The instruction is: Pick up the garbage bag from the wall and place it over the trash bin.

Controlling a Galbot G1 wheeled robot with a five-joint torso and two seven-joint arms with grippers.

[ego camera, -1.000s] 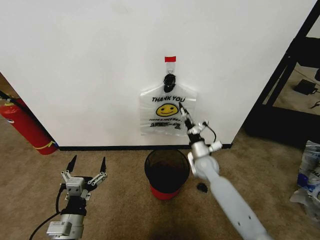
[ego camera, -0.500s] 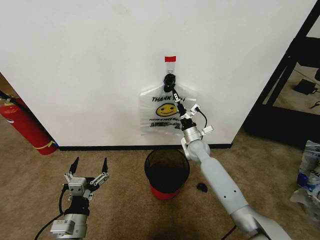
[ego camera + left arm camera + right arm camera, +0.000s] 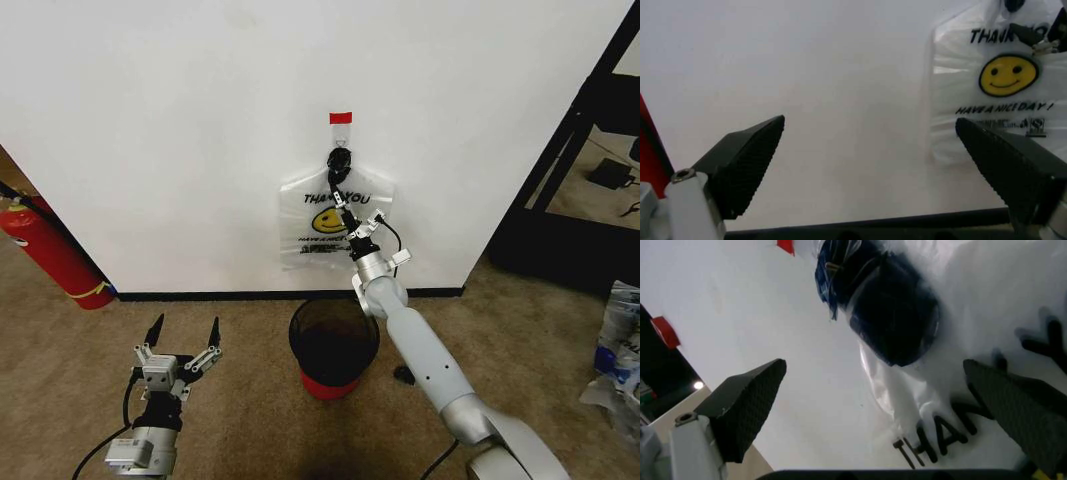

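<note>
Low at the near edge of the carpet, the left gripper [image 3: 182,335] waits with its two dark fingers spread wide and nothing between them, pointed toward the wall [image 3: 180,140]; parked there it stays clear of the working arm and, judging by its wrist view, faces the bag from the side. Farther in, the trash bin [image 3: 334,345], a black mesh basket on a red base, stands on the carpet almost directly under the bag, presumably so the bag need only travel straight down once freed. Above it the right arm reaches up and forward, and the right gripper [image 3: 343,205] sits against the upper part of the garbage bag [image 3: 315,245], just below the bunched black plastic hanging from the hook [image 3: 341,159]. Its wrist view shows ribbed pads [image 3: 750,402] wide apart on either side of the bunched dark handles, holding nothing yet, likely lined up to close near the hook. Thin and translucent, the bag hangs flat on the wall beneath a red tape tab [image 3: 341,118], printed with dark lettering and a yellow smiley face.
</note>
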